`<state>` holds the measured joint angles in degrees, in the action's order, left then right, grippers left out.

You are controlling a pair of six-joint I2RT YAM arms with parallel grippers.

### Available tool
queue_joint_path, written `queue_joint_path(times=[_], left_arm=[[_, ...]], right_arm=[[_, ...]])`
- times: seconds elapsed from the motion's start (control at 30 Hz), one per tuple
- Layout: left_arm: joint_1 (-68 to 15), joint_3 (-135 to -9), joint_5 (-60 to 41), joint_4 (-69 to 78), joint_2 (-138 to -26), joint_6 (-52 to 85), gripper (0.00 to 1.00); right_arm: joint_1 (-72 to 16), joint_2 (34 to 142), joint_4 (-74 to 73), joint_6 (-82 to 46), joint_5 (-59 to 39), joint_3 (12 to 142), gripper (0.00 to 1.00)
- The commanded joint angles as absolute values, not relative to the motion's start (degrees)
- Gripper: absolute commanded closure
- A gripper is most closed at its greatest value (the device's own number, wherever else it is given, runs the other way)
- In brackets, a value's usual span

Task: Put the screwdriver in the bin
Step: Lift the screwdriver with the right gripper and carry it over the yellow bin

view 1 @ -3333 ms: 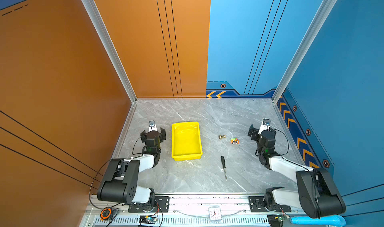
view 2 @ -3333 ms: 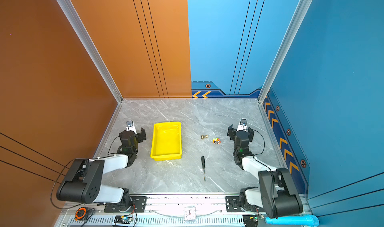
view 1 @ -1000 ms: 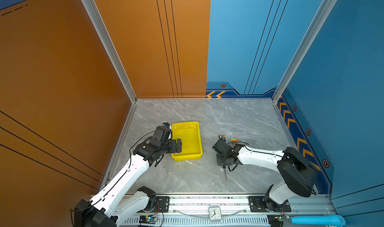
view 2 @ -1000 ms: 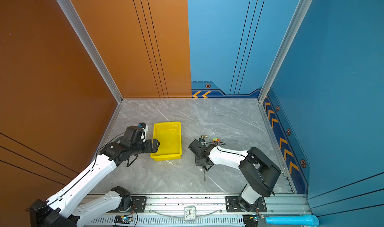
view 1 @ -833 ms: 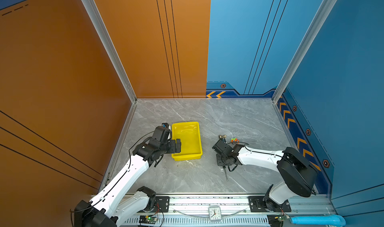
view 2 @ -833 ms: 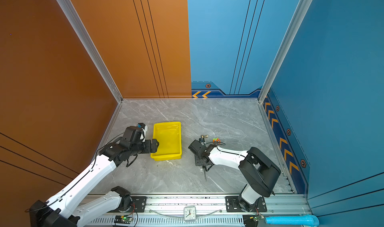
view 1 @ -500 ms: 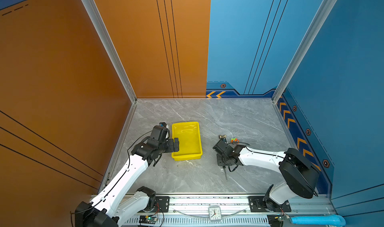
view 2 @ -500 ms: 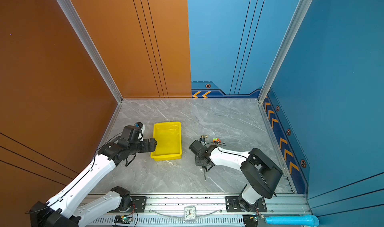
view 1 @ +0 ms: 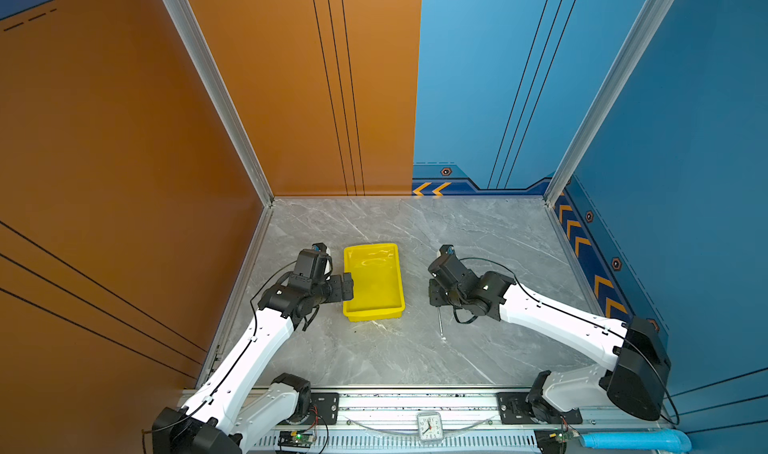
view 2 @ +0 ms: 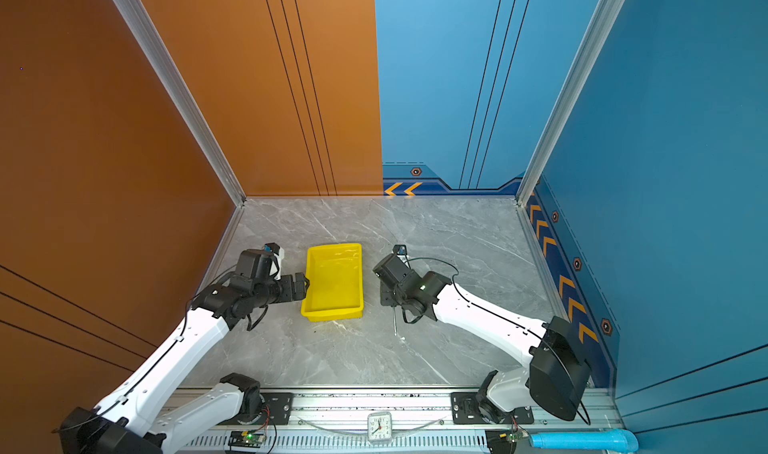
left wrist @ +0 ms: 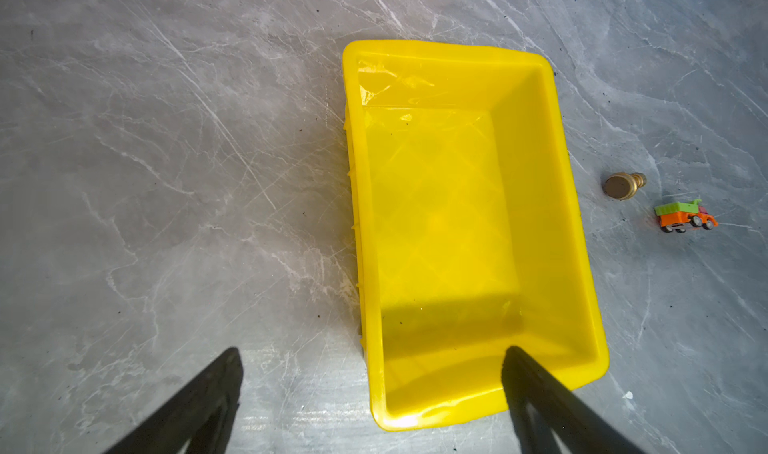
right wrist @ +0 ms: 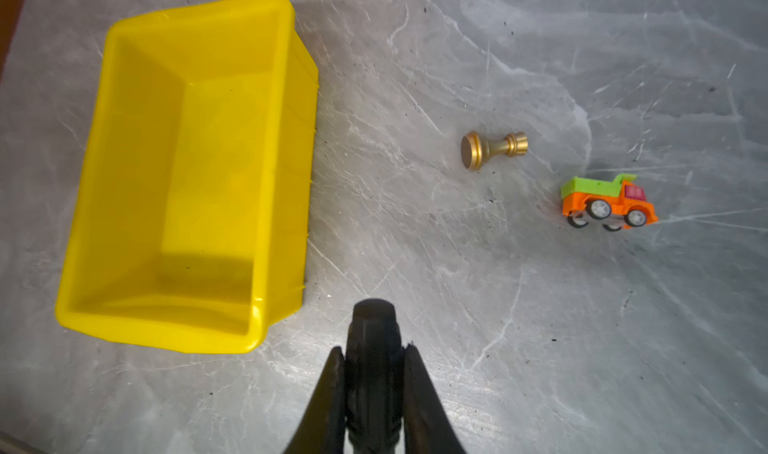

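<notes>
One screwdriver (right wrist: 372,335), one bin (right wrist: 183,181), one knob (right wrist: 490,150), one truck (right wrist: 606,200) appear.

The left arm (view 1: 266,339) stretches forward from its base, with the wrist bent so that the left gripper (view 1: 348,285) points sideways toward the middle. Its two fingers (left wrist: 216,385) are spread wide apart. The right arm (view 1: 552,323) reaches diagonally inward. The right gripper (right wrist: 374,354) is tipped downward, both jaws pressed tight on the black handle of the screwdriver (right wrist: 371,319).
</notes>
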<state>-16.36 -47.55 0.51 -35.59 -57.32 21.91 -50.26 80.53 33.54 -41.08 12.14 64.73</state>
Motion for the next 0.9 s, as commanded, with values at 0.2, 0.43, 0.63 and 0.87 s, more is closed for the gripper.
queue_joint_path(times=[0.2,0.43,0.63,0.87], left_arm=[[-13.8,-46.3,0.4,-34.9,-57.0,21.5,0.02],[-12.4,-45.7,0.4,-35.2,-56.0,21.7,0.02],[-11.2,-45.6,0.3,-35.6,-55.5,21.3,0.02],[-10.9,-45.8,-0.8,-35.5,-55.6,21.0,0.02]], right_arm=[[-50.8,94.5,38.1,-38.8,12.6,87.0,1.00],[-51.4,106.4,38.1,-38.3,9.3,100.7,1.00],[-51.9,111.4,38.1,-39.1,8.2,106.6,1.00],[-52.4,115.7,37.5,-39.5,9.0,109.5,1.00]])
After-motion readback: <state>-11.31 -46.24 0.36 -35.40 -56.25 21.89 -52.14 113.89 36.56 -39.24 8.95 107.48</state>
